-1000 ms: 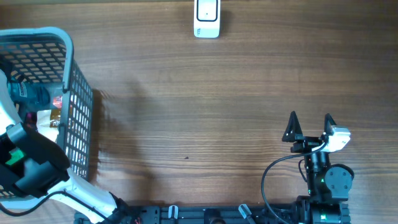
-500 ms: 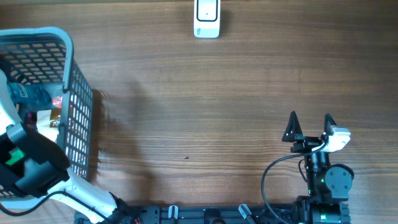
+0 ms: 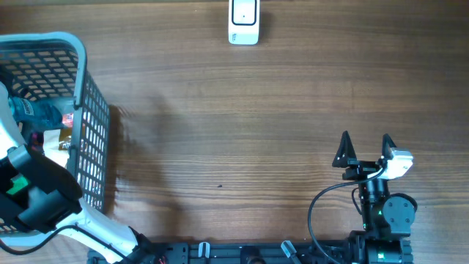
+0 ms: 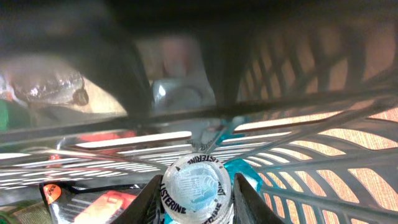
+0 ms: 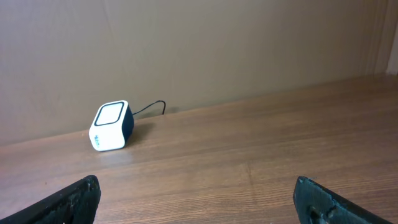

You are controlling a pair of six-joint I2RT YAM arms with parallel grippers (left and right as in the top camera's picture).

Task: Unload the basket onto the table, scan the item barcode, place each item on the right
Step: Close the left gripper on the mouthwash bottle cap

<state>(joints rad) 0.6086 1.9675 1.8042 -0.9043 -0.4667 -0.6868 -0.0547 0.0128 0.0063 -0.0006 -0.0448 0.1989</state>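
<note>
- Left end effector (image 4: 198, 198): inside the basket (image 3: 82, 62), fingers (image 4: 151, 200) set against both sides of the cap of the mouthwash bottle (image 4: 194, 182). Judged a grip on the cap, the one part that stands clear of the other goods.
- Mouthwash bottle: the item to be scanned. It sits in the basket with its cap towards the wrist camera, beside an orange packet (image 4: 93, 202). No barcode shows in any view.
- Left arm (image 3: 40, 194): comes up from the near edge of the surface (image 3: 256, 132) and crosses the basket's near side, wrist turned down into the basket. In the overhead view its fingers are out of frame, past the left edge.
- Basket: at the left edge of the surface, mesh wall towards the open wood. Judged placed there so the left arm alone can pick from it.
- Scanner (image 3: 243, 22): well to the right of the basket, at the far edge of the surface, window up. Nothing stands between it and the basket, so the carry path is free.
- Right end effector (image 3: 365, 138): farthest from the basket, on the near side, fingers spread wide and holding nothing.
- Right arm (image 3: 385, 213): folded back at the near edge, wrist level and aimed to the right of the scanner (image 5: 111, 126). Judged parked clear of the work.
</note>
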